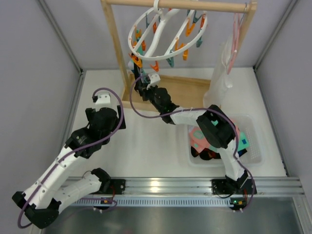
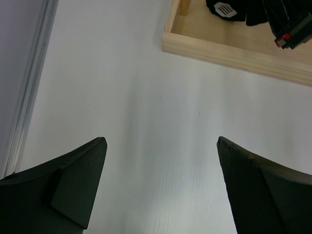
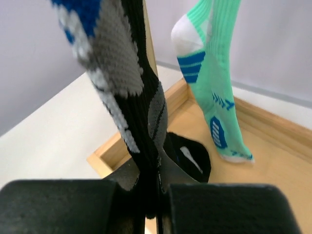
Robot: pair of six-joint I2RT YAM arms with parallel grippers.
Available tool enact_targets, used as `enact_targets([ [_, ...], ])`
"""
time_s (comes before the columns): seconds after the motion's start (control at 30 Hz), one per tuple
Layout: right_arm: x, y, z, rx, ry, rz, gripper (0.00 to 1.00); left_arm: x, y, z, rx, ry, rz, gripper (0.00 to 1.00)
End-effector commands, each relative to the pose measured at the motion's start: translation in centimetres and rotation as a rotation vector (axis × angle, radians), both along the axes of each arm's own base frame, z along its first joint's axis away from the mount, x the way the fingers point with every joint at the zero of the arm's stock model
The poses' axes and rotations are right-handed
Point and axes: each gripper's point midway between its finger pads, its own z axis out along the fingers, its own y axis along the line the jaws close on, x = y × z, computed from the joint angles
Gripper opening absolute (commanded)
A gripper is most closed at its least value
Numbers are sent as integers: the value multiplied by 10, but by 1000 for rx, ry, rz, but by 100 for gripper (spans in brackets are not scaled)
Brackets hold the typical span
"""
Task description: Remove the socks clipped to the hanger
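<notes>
The round white hanger (image 1: pixel 165 34) with orange and teal clothespins hangs from the wooden rack's top bar. My right gripper (image 1: pixel 140 88) reaches under its left side. In the right wrist view it (image 3: pixel 158 181) is shut on a black sock (image 3: pixel 139 97) with grey, white and blue marks that hangs down into the jaws. A teal-mint sock (image 3: pixel 212 87) hangs just behind it. The black sock's lower end hangs over the rack's wooden base. My left gripper (image 1: pixel 99 100) is open and empty (image 2: pixel 161 146) over the white table, left of the rack.
The wooden rack frame (image 1: pixel 113 48) and its base (image 2: pixel 234 51) stand at the back. A long white garment (image 1: pixel 222 83) and a thin pink hanger (image 1: pixel 237 34) hang at the right. A white bin (image 1: pixel 256 146) at the right holds pink and teal socks (image 1: pixel 197 139).
</notes>
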Motion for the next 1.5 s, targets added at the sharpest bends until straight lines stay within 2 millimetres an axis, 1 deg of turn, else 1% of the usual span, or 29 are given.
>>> enact_targets([
  [0.0,-31,-5,48,119,-102,54,0,7,-6,12,-57,-45,-3,98],
  [0.03,-42,-6,55,163,-101,81,0,7,-7,19,-72,-58,-8,98],
  [0.07,-59,-11,81,206,-130,126,0,6,-8,23,-85,-66,-16,98],
  [0.1,-73,-19,63,206,-89,150,0,6,-9,28,-99,-78,-22,98],
  [0.13,-83,-25,70,236,-101,168,0,5,-12,32,-117,-82,-38,98],
  [0.17,-97,-33,89,262,-119,197,0,4,-13,43,-139,-106,-47,98],
  [0.2,-108,-43,70,232,-80,207,0,3,-14,48,-149,-114,-58,98],
  [0.23,-116,-49,63,210,-55,211,0,2,-18,52,-162,-116,-81,98],
  [0.27,-127,-64,66,202,-47,208,0,1,-21,62,-182,-133,-101,98],
  [0.33,-141,-77,63,168,-31,221,0,-1,-29,69,-201,-134,-142,98],
  [0.37,-151,-88,73,161,-29,225,0,-3,-36,78,-231,-141,-180,98],
  [0.4,-161,-93,60,123,-1,250,0,-4,-40,82,-248,-143,-203,98],
  [0.47,-178,-105,68,107,9,281,0,-5,-57,92,-287,-141,-283,98],
  [0.5,-183,-110,61,90,27,286,0,-5,-62,105,-303,-164,-315,98],
  [0.53,-191,-117,76,107,4,292,0,-4,-70,108,-313,-162,-343,98],
  [0.57,-196,-121,64,74,41,298,0,-3,-75,117,-332,-178,-364,99],
  [0.63,-203,-132,77,78,29,292,0,-1,-89,135,-381,-189,-408,98],
  [0.67,-204,-138,77,71,32,274,0,0,-92,142,-417,-190,-402,98],
  [0.7,-206,-143,73,60,48,262,0,-1,-94,158,-447,-216,-406,98],
  [0.73,-210,-151,84,79,28,250,0,3,-97,161,-458,-212,-399,98],
  [0.83,-215,-165,82,77,25,224,0,12,-99,184,-514,-243,-355,99],
  [0.9,-218,-168,76,69,37,219,0,16,-100,197,-557,-258,-333,98],
  [0.93,-219,-169,75,75,43,219,0,23,-105,195,-559,-245,-323,98],
  [0.97,-221,-169,68,79,62,224,0,22,-107,210,-589,-266,-326,99],
  [1.13,-236,-146,57,131,127,356,0,35,-127,225,-625,-254,-362,98],
  [1.17,-236,-144,60,149,123,368,0,34,-130,232,-638,-262,-380,98],
  [1.3,-240,-138,70,215,124,406,0,41,-145,237,-620,-258,-408,98],
  [1.43,-239,-133,81,269,110,412,0,54,-161,230,-519,-270,-382,98],
  [1.47,-235,-132,84,271,100,394,0,51,-168,227,-478,-274,-385,98],
])
